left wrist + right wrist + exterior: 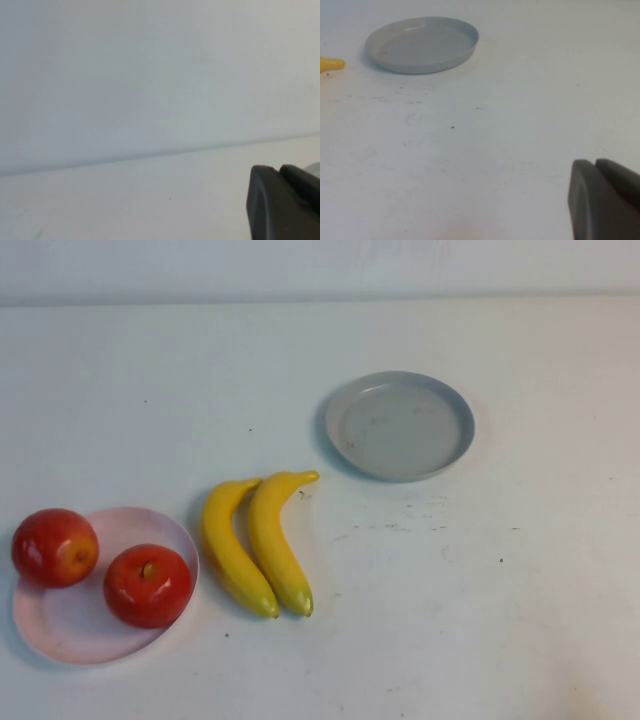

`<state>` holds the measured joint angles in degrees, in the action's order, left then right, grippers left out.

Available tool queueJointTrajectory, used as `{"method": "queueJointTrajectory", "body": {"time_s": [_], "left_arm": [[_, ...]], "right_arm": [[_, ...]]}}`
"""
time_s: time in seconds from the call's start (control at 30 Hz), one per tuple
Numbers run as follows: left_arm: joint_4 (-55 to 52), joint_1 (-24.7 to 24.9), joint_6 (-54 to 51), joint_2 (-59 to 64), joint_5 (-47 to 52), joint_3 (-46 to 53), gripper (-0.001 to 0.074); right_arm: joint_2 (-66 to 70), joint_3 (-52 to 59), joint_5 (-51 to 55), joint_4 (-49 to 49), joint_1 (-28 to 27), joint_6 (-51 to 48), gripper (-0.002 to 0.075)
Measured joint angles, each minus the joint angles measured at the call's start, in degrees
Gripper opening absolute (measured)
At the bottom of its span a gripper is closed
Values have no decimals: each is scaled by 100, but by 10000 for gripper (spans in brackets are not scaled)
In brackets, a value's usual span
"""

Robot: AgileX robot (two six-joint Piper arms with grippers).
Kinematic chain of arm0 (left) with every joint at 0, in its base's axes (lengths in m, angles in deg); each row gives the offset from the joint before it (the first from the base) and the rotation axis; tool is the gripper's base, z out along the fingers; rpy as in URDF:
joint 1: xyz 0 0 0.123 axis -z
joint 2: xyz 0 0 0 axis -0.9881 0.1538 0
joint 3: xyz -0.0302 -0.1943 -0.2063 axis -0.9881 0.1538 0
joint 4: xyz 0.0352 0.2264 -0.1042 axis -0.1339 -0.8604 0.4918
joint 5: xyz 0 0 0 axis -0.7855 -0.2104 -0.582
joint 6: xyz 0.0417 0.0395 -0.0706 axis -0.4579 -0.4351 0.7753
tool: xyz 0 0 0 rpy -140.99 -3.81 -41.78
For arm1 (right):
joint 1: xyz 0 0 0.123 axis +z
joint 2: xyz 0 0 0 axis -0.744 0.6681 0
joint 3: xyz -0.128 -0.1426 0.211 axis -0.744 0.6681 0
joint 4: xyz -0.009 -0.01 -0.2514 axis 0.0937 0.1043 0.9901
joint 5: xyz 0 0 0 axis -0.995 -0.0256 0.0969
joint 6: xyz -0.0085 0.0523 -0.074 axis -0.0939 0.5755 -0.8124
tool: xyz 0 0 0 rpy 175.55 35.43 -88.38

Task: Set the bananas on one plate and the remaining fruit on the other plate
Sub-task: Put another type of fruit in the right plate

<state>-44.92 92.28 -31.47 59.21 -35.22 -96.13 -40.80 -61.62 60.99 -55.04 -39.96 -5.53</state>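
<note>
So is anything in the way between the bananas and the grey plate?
No, only bare table lies between the bananas and the empty grey plate. Both apples sit on the pink plate. The left gripper and right gripper show only in their wrist views.

Bright, even light; soft, faint shadows.

two glossy yellow bananas [255, 543] w/ greenish tips lie side by side, touching, on the bare table at lower centre-left of the high view, stems toward upper right. grey plate [400, 425], round, shallow, raised rim, sits upright at upper centre-right, nothing on it, well apart from the bananas. pale pink plate [60, 625] at lower left holds one red apple [148, 585] on its right side; 2nd red apple [55, 547] sits on its upper-left rim.

left gripper [285, 202] & right gripper [605, 200]: each seen only at the lower right of its own wrist view, over bare table.
</note>
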Motion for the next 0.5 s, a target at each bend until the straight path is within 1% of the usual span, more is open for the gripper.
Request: {"method": "queueJointTrajectory", "body": {"time_s": [0.1, 0.17, 0.37, 0.5], "left_arm": [[148, -448, 0, -471, 0, 340, 2], [188, -648, 29, -541, 0, 520, 2], [188, -731, 257, -564, 0, 865, 2], [188, -731, 300, -568, 655, 886, 2]], "right_arm": [[0, 0, 0, 0, 0, 0, -17], [0, 0, 4, 0, 0, 0, -17], [0, 0, 13, 0, 0, 0, -17], [0, 0, 13, 0, 0, 0, -17]]}}
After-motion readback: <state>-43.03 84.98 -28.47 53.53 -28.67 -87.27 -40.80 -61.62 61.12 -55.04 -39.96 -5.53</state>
